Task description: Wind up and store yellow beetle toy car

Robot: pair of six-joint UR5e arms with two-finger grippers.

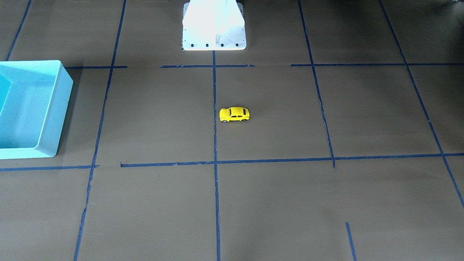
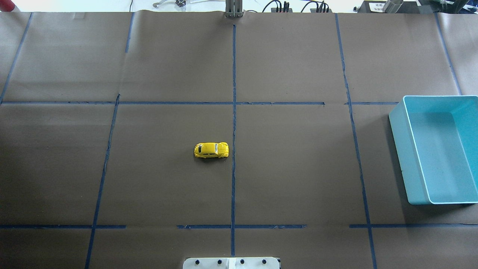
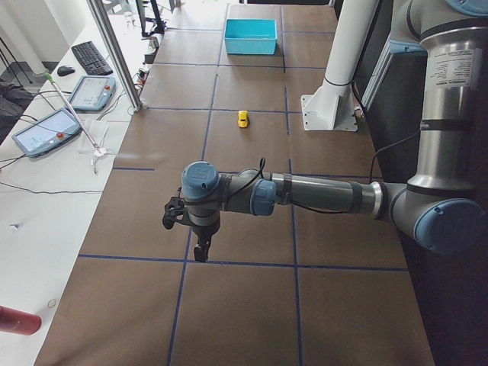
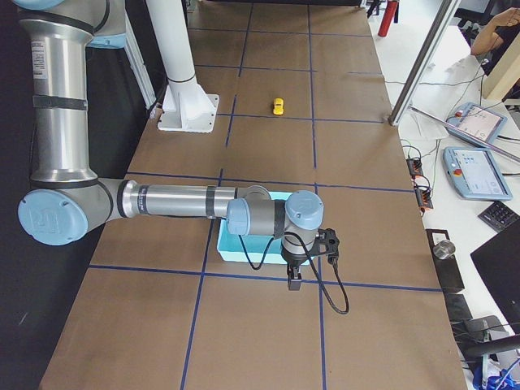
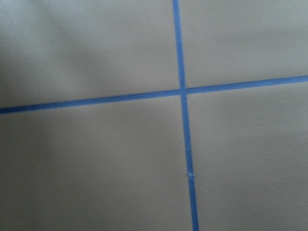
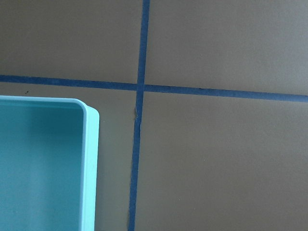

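Observation:
The yellow beetle toy car (image 1: pixel 234 114) stands alone on its wheels near the middle of the brown table, also in the overhead view (image 2: pixel 211 150) and both side views (image 3: pixel 243 119) (image 4: pixel 278 106). The light blue bin (image 2: pixel 403 149) stands at the table's right end and looks empty. My left gripper (image 3: pixel 201 248) hangs over the table's left end, far from the car; I cannot tell if it is open or shut. My right gripper (image 4: pixel 294 280) hangs just past the bin's outer edge (image 4: pixel 244 252); I cannot tell its state either. Neither wrist view shows fingers.
Blue tape lines cross the brown paper. The robot's white base (image 1: pixel 214 32) stands at the table's near-robot edge. The bin's corner (image 6: pixel 89 168) shows in the right wrist view. Tablets and cables lie on the side bench (image 3: pixel 61 114).

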